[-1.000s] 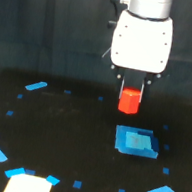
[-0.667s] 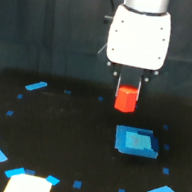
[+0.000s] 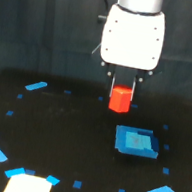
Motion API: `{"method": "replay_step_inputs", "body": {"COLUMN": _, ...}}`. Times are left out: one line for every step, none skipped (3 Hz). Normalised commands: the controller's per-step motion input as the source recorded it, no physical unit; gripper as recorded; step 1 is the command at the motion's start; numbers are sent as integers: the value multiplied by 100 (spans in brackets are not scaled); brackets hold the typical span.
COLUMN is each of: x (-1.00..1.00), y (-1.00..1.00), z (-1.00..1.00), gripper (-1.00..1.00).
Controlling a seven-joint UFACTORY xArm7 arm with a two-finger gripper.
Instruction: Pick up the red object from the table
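end effector: closed around top of red object | red object: gripped between the fingers, apparently raised off the black worktop | blue square block: flat on worktop, below red object in frame

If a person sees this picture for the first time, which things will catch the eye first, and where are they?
First is the small bright red-orange block, held in the claw of the big white arm at the upper centre. It appears to hang above the flat black table. Next is the flat blue square block, lying below it and toward the exterior view's right. A white patch glows at the table's near edge, on the exterior view's left.
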Motion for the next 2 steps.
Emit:
{"method": "replay_step_inputs", "body": {"x": 24, "y": 14, "z": -48, "gripper": -100}}
{"method": "replay_step_inputs", "body": {"x": -51, "y": 38, "z": -23, "gripper": -100}}
